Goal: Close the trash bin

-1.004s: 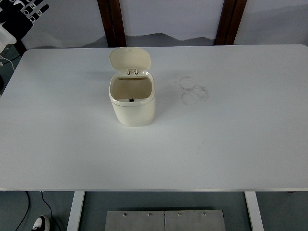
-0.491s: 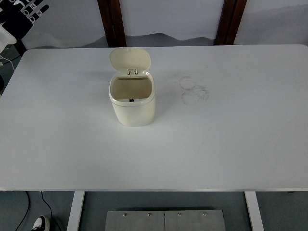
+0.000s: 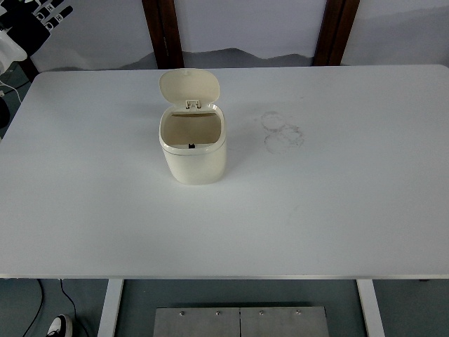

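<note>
A small cream trash bin (image 3: 195,160) stands upright on the white table (image 3: 337,210), left of centre and toward the far side. Its hinged lid (image 3: 189,86) is tipped up and back, so the mouth is open and the brownish inside shows. My left hand appears at the far left corner of the head view, and nothing touches the bin.
Faint ring marks (image 3: 282,131) stain the table to the right of the bin. Two dark wooden posts (image 3: 163,31) (image 3: 335,31) stand behind the far edge. My black and white left hand sits beyond the far left corner. A shoe (image 3: 59,326) shows under the near edge.
My black and white left hand beyond the far left corner has shifted slightly upward. The bin and its lid have not moved.
</note>
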Tool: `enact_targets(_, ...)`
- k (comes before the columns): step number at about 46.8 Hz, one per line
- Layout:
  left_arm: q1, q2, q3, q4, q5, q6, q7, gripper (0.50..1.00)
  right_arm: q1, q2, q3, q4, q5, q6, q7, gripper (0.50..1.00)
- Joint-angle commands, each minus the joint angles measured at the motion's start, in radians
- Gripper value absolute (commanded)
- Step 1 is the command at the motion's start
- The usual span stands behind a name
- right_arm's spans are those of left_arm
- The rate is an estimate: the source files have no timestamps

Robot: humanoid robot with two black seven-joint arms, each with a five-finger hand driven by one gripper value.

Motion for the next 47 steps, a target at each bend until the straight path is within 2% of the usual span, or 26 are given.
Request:
enact_targets(1, -0.023, 0.0, 0.001, -0.004, 0.001, 0.001, 0.013, 1.0, 0.0, 0.0, 0.0, 0.0, 0.0, 0.0, 0.0, 0.995)
enact_targets(5, -0.049, -0.003, 0.001, -0.005, 0.001, 0.004, 0.056, 1.0, 0.0, 0.0, 0.0, 0.0, 0.0, 0.0, 0.0, 0.995)
enact_targets(12, -0.103, -0.048, 0.02, -0.005, 0.011, 0.006, 0.13, 1.0, 0.0, 0.0, 0.0, 0.0, 0.0, 0.0, 0.0, 0.995)
enact_targets(13, -0.132, -0.066, 0.045, -0.005, 0.03, 0.015, 0.161, 1.0, 0.0, 0.0, 0.0, 0.0, 0.0, 0.0, 0.0, 0.995)
enact_targets(15, -0.15, -0.079, 0.062, -0.005, 0.056, 0.018, 0.179, 1.0, 0.0, 0.0, 0.0, 0.0, 0.0, 0.0, 0.0, 0.995)
enact_targets(27, -0.223, -0.152, 0.143, -0.016, 0.162, 0.018, 0.252, 1.0, 0.0, 0.0, 0.0, 0.0, 0.0, 0.0, 0.0, 0.995)
enact_targets(33, -0.253, -0.154, 0.203, -0.056, 0.17, 0.018, 0.278, 1.0, 0.0, 0.0, 0.0, 0.0, 0.0, 0.0, 0.0, 0.995)
enact_targets(47, -0.397, -0.151, 0.425, -0.15, 0.173, 0.015, 0.366, 1.0, 0.0, 0.0, 0.0, 0.0, 0.0, 0.0, 0.002, 0.995)
